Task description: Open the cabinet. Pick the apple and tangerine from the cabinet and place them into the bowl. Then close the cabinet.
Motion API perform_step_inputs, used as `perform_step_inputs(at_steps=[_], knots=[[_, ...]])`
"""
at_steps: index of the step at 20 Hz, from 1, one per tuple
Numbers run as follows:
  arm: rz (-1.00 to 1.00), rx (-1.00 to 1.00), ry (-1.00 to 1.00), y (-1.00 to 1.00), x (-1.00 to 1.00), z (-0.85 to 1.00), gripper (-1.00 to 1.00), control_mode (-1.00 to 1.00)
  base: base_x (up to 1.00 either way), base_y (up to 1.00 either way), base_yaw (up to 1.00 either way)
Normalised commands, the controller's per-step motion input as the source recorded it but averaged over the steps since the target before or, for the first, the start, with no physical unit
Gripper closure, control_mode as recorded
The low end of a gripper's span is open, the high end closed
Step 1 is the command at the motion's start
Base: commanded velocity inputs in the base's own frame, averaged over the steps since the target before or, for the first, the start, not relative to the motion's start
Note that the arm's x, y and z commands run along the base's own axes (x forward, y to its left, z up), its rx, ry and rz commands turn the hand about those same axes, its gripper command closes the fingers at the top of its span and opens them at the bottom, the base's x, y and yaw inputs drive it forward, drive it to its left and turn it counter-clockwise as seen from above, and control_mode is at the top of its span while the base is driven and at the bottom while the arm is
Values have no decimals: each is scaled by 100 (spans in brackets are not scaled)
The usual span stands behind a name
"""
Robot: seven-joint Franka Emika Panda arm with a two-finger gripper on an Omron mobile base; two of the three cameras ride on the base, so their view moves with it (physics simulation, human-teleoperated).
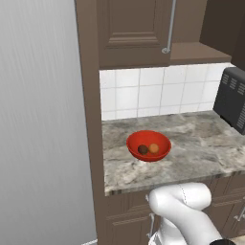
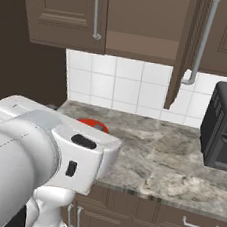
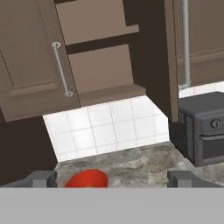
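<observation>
1. Claw (image 3: 112,178) is standing wide open and gripping nothing, its tips flanking the hand view's 6 o'clock edge.
2. The bowl (image 1: 149,145) is sitting on the bench (image 1: 201,143), holding the apple (image 1: 142,150) and, touching it at 3 o'clock, the tangerine (image 1: 153,148).
3. The cabinet (image 3: 105,57) at 12 o'clock is standing with its right door (image 2: 186,49) swung out; only closing seems to be remaining.

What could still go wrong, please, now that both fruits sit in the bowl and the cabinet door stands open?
1. The right cabinet door juts edge-on over the counter; a wide arm swing could strike it rather than push it shut.
2. The toaster oven stands close under that door, cramping the approach.
3. The bowl with the apple and tangerine lies below the arm's path; a low pass could knock it.
</observation>
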Motion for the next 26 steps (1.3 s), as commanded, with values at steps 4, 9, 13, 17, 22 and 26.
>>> perform_step_inputs(at_steps=[4,9,13,17,22,26], knots=[[16,9,0,-62,-3,0,-100,-100,0,0,0],[29,13,-5,-51,19,0,-100,-100,0,0,0],[32,12,-14,-39,36,-3,-100,-100,0,0,0],[24,3,-21,-17,46,-16,-100,-100,0,0,0],[10,-1,-22,0,92,-27,-100,-100,0,0,0],[0,-4,-23,3,100,-31,-100,-100,0,0,0]])
